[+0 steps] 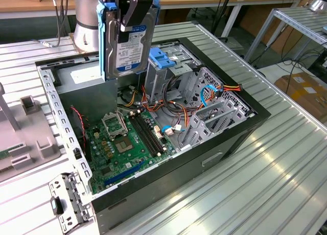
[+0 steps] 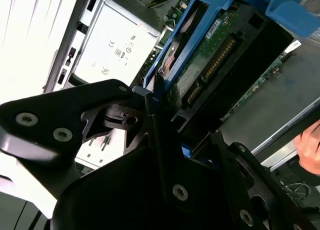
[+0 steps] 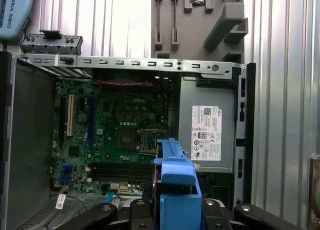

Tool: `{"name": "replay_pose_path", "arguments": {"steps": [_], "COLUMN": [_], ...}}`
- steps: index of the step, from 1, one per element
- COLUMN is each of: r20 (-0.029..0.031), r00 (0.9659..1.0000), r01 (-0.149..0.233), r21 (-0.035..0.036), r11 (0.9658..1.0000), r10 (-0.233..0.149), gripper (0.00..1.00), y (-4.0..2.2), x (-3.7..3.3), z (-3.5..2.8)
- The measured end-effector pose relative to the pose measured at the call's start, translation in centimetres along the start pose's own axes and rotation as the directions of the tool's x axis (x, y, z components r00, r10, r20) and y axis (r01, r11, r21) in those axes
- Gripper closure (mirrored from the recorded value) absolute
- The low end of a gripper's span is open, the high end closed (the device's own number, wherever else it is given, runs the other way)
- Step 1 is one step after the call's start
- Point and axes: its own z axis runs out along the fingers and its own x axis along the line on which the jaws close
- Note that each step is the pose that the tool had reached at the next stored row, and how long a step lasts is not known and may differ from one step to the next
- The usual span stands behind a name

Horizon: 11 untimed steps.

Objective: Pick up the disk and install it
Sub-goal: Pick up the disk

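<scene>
End effector [image 1: 127, 18] clamped on the disk [image 1: 126, 48], holding it upright on edge, label side showing in the exterior view. Disk sits raised over the open case [image 1: 225, 143], which lies on the ribbed metal surface [image 1: 276, 179]. It is at the case's end nearest the surface's far edge, over the power supply [image 1: 84, 74] and just beside the blue-capped cage [image 1: 162, 66]; motherboard [image 1: 122, 143] exposed below.
</scene>
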Motion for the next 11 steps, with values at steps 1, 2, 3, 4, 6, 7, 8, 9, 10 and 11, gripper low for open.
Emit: {"name": "replay_pose_path", "arguments": {"steps": [1,2,3,4,6,7,8,9,10,11], "r20": [0.0,0.0,0.0,0.0,-0.0001,-0.0001,-0.0001,0.0,0.0,0.0], "r00": [1.0,1.0,1.0,1.0,1.0,1.0,1.0,1.0,1.0,1.0], "r01": [0.0,0.0,0.0,0.0,0.0,0.0,0.0,0.0,0.0,0.0], "r21": [-0.0001,-0.0001,0.0,-0.0001,-0.0002,-0.0002,-0.0003,-0.0003,-0.0003,-0.0003], "r11": [1.0,1.0,1.0,1.0,1.0,1.0,1.0,1.0,1.0,1.0], "r10": [0.0,0.0,0.0,0.0,0.0,0.0,0.0,0.0,0.0,0.0], "gripper": [0.64,0.64,0.64,0.64,0.64,0.64,0.64,0.64,0.64,0.64], "y": [-0.1,-0.17,-0.24,-0.32,-0.48,-0.53,-0.73,-0.87,-0.94,-1.01], "x": [0.14,0.23,0.32,0.42,0.61,0.67,0.9,1.07,1.15,1.23], "z": [0.0,0.0,0.0,0.0,0.0,0.0,0.0,0.01,0.01,0.01]}}
